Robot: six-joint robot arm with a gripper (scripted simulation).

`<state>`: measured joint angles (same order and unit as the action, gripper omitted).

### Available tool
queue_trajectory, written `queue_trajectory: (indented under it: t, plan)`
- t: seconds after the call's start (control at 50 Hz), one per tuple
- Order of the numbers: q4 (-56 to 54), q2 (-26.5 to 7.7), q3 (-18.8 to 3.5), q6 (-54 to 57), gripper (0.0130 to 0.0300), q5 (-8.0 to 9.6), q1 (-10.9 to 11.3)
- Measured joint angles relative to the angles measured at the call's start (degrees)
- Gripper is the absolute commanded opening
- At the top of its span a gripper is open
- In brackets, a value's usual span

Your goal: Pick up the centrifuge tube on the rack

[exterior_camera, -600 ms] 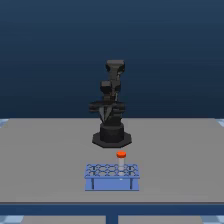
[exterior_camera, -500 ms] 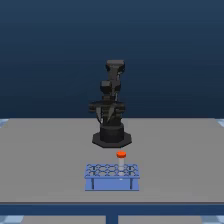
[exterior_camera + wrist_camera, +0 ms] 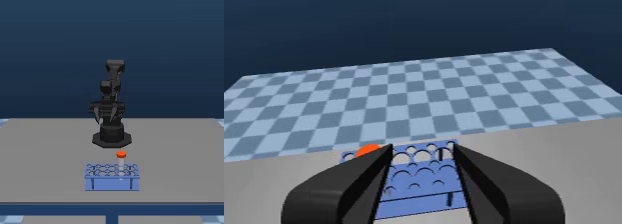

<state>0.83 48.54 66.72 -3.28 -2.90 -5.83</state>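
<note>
The grey table lies bare all around the light-blue rack, so there is open room on every side. At the rack's 12 o'clock stands the arm's black base, near but apart. Only the centrifuge tube with its orange cap rises above the rack's holes, at the rack's 1 o'clock corner.

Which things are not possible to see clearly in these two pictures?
- Centrifuge tube: in the wrist view a finger hides all but its cap; in the exterior view its pale body is too small.
- Rack: partly hidden by the gripper in the wrist view; which hole holds the tube is unclear.
</note>
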Motion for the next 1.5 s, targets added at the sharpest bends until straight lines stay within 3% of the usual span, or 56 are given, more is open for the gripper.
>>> queue_trajectory:
  t: [0.56,1.5]
  plan:
    - [-9.2,-0.9,-0.3,8.5,0.0300,-0.35,0.7]
    - [-43.9,-7.2,-2.3,42.0,0.0300,-2.90,5.4]
